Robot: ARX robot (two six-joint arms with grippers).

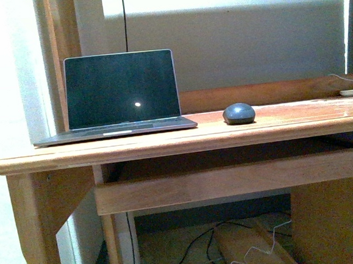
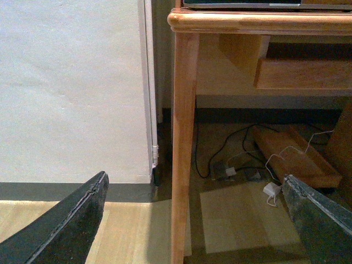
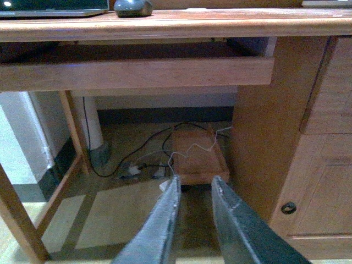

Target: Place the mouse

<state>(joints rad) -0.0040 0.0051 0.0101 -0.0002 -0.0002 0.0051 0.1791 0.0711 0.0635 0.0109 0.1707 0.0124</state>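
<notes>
The dark grey oval mouse (image 1: 238,113) rests on the wooden desk (image 1: 165,144), just right of the open laptop (image 1: 120,95). It also shows at the edge of the right wrist view (image 3: 132,7). Neither arm appears in the front view. My left gripper (image 2: 195,181) is open and empty, low near the floor beside the desk's left leg (image 2: 185,143). My right gripper (image 3: 194,180) is partly open and empty, low in front of the desk, well below the mouse.
A pull-out shelf (image 1: 229,180) hangs under the desktop. Cables and a wooden board (image 3: 198,157) lie on the floor beneath. A cabinet with a drawer and door (image 3: 324,137) stands at the desk's right. A white wall (image 2: 71,88) lies left of the desk.
</notes>
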